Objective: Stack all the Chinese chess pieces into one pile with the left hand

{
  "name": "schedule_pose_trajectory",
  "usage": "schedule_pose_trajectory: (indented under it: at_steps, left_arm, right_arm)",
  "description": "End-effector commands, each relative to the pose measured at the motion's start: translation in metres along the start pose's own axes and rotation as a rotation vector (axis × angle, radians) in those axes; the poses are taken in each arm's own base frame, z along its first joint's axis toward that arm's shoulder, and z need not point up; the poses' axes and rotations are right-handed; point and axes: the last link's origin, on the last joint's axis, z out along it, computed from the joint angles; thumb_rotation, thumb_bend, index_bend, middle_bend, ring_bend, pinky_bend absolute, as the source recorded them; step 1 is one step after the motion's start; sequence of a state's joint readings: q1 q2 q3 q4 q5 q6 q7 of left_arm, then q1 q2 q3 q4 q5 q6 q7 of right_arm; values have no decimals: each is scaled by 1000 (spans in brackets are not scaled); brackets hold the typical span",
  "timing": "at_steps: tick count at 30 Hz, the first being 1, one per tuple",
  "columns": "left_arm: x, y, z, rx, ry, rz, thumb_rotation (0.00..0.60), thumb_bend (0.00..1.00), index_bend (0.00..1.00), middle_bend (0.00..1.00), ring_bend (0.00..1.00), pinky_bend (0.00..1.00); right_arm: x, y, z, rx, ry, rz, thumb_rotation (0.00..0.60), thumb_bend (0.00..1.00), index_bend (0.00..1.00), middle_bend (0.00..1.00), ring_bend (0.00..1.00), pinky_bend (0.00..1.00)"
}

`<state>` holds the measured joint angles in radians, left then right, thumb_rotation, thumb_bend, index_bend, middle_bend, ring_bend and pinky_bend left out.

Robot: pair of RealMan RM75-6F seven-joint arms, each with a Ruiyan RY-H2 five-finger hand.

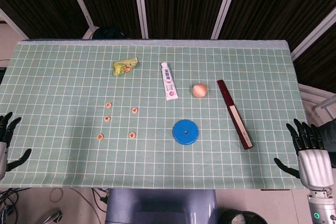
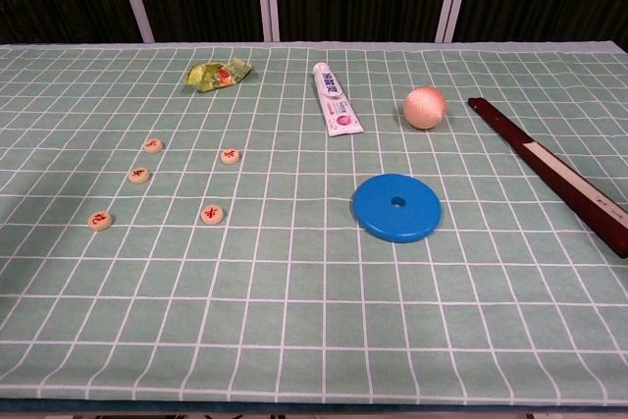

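On the green gridded table [image 1: 220, 171] five chess pieces [image 2: 212, 214] lie scattered and unstacked — the left hand [image 1: 8, 142], open and empty, must first be brought over one.

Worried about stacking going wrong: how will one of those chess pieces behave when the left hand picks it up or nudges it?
Each chess piece is a small flat disc lying face up, so it probably slides rather than rolls. It looks stiff and light. Its low edge likely gives the left hand little to grip.
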<state>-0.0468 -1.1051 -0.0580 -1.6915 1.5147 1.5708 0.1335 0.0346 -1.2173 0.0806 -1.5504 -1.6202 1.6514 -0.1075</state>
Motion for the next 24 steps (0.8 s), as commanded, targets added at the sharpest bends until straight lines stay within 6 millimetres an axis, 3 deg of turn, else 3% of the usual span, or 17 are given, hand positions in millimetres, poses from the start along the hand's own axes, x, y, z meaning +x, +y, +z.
schedule_pose_trajectory:
  at_steps: [1, 24]
  left_arm:
    - [0, 0, 0, 0, -2, 1, 600, 210, 124, 0, 0, 0]
    - [-1, -3, 3, 5, -2, -14, 600, 173, 124, 0, 0, 0]
  right_arm:
    - [0, 0, 0, 3, 3, -2, 600, 233, 95, 13, 0, 0]
    - [1, 0, -1, -8, 1, 0, 600, 233, 95, 13, 0, 0]
